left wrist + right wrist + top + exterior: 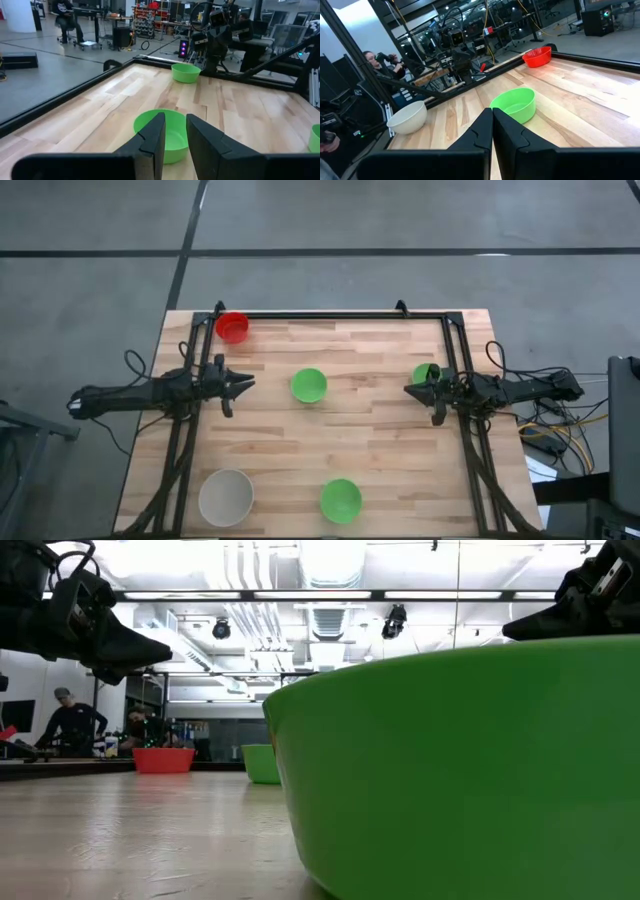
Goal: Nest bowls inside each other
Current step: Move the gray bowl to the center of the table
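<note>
Green bowl (470,770) nearest, rim up; left gripper (247,384) parted, right gripper (408,391) closed, both empty.

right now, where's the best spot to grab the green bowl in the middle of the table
Probably the rim wall of the middle green bowl, one finger inside and one outside. It sits upright, mouth up, with bare wood all round, so a descent from above should work. The left gripper, empty with its fingers slightly apart, points at it and looks nearest, so the rim section on its side suits. The right gripper is shut.

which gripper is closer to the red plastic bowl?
Left. The left gripper sits just below the small red plastic bowl at the table's top-left; the right gripper is across the table.
</note>
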Action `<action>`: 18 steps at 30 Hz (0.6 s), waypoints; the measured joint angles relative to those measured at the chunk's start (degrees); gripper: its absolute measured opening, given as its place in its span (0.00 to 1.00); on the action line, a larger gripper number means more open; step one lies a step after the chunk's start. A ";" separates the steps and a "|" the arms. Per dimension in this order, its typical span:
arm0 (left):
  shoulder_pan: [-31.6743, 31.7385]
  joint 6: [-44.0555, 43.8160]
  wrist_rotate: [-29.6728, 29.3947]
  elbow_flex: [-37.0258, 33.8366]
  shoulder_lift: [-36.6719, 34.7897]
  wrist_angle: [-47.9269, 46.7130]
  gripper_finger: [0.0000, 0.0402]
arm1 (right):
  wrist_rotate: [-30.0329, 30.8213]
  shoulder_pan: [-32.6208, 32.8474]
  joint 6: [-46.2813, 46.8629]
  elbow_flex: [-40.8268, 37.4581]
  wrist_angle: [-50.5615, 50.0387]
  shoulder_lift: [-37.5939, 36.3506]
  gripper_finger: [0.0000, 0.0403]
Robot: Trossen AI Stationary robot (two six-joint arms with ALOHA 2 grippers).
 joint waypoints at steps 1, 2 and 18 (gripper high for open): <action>0.00 0.02 0.00 0.00 0.00 0.00 0.21 | 0.00 0.00 0.00 -0.01 0.00 0.01 0.02; 0.00 0.02 0.00 0.00 0.00 0.00 0.21 | 0.00 -0.01 -0.01 -0.01 0.01 0.01 0.02; 0.02 3.16 -0.02 1.08 0.00 -1.69 0.21 | 0.00 -0.02 0.00 0.00 0.00 0.00 0.02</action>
